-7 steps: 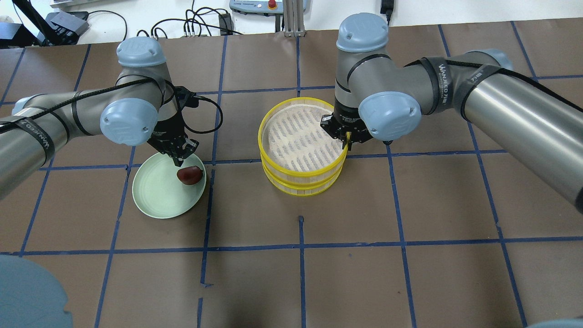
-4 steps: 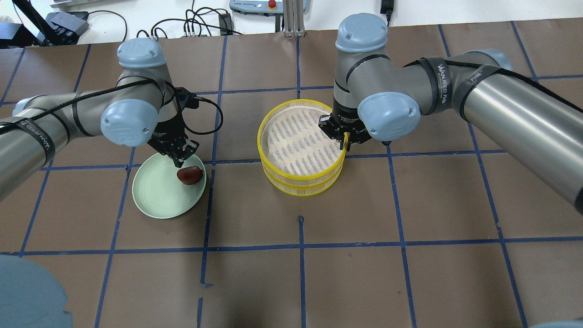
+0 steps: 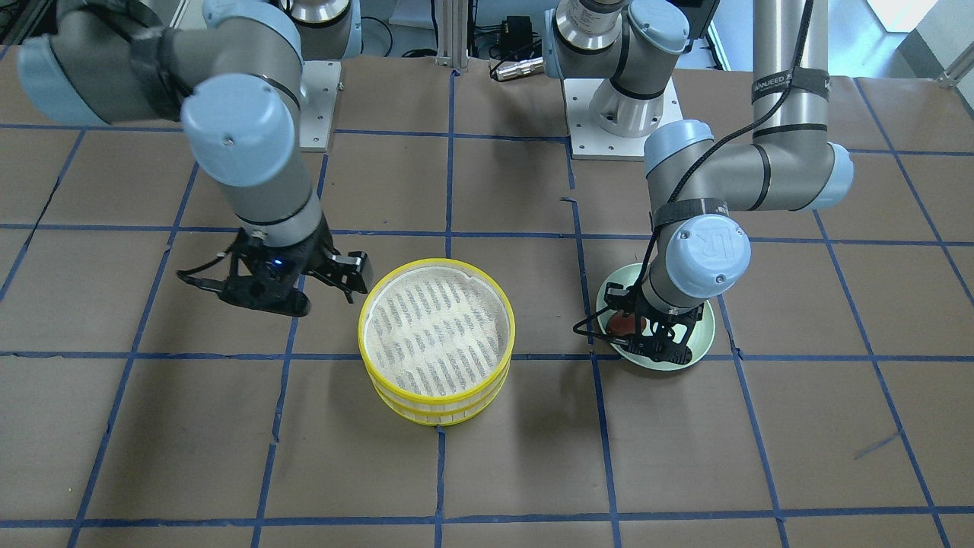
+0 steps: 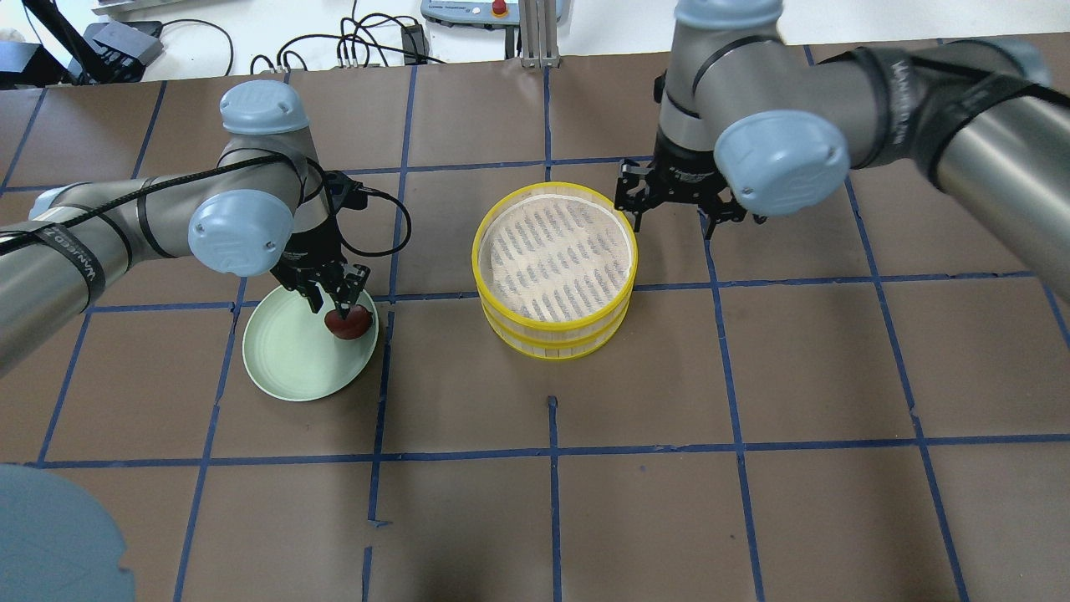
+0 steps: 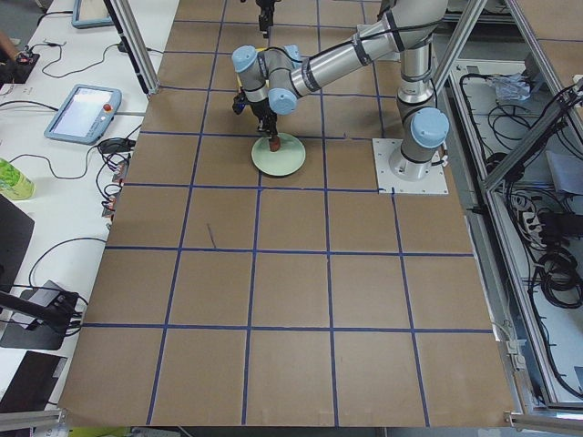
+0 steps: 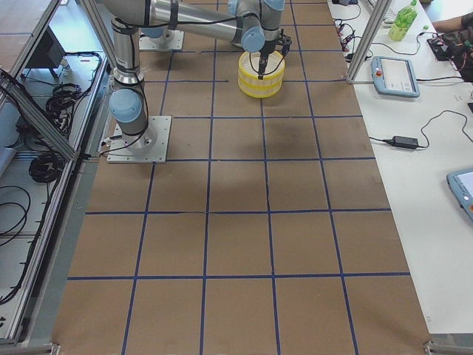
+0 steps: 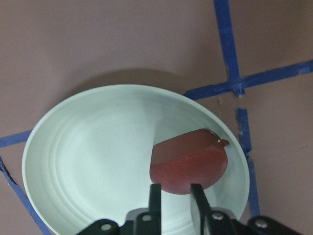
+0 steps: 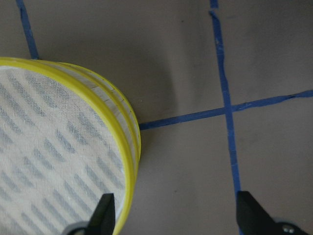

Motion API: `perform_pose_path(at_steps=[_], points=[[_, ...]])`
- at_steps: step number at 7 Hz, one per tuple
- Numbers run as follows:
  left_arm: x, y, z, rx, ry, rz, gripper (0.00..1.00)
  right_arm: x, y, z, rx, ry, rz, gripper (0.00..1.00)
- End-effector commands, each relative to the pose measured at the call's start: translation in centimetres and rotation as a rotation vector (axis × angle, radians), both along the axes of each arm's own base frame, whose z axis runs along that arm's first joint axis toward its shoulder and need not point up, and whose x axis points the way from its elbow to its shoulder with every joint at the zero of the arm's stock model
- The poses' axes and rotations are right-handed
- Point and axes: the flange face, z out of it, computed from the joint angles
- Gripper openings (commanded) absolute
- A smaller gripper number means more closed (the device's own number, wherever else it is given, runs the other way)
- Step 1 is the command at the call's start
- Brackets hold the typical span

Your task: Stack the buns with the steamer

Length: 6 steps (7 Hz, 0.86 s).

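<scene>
- The steamer (image 4: 553, 338) stands mid-bench (image 4: 752, 376) as two yellow-rimmed tiers, one on the other, and the top one shows bare slats. The right gripper (image 4: 675, 224) hangs just beside its rim, on the side away from the plate. Its jaws are spread wide and hold nothing. If that arm swings across low, I'd expect a finger to clip the rim and knock the top tier askew.
- The pale green plate (image 4: 284, 368) lies loose on the bench, apart from the steamer. The left gripper (image 4: 338, 303) is down over the edge of it nearest the steamer. Pressing there, off-centre, could tip the plate or skid it along.
- The reddish-brown bun (image 4: 351, 324) lies on the plate, close to that rim. From the wrist view the jaws look partly open, right at the bun's near edge. I can't tell whether they are pinching it or only touching.
  - A grip that shallow on a smooth, rounded piece may squeeze it out sideways, off the plate.
  - It could also let the bun drop on the way to the steamer.
- No white bun is in sight in any view.
</scene>
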Motion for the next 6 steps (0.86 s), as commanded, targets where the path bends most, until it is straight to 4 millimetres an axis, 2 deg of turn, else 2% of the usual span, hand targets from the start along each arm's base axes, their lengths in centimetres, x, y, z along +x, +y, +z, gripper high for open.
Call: perform_pose_path(at_steps=[1,2,3,5,6], points=[[-0.1,0.2,-0.4,0.008,0.011,0.001,0.95,-6.2,3.4,10.3,0.005,0.001,0.108,0.88],[-0.2,0.5,-0.7,0.013,0.019,0.006,0.94,-6.2,4.6,13.2,-0.029,0.002,0.175,0.88],[-0.2,0.6,-0.9,0.018,0.021,0.008,0.93,-5.8,5.3,13.8,-0.040,0.003,0.192,0.90],[-0.8,0.2,-3.0,0.045,0.085,0.033,0.93,-5.7,4.8,13.1,-0.038,-0.014,0.189,0.91],[-0.8,0.2,-3.2,0.046,0.084,0.032,0.93,-6.2,4.7,13.0,-0.034,-0.002,0.186,0.91]])
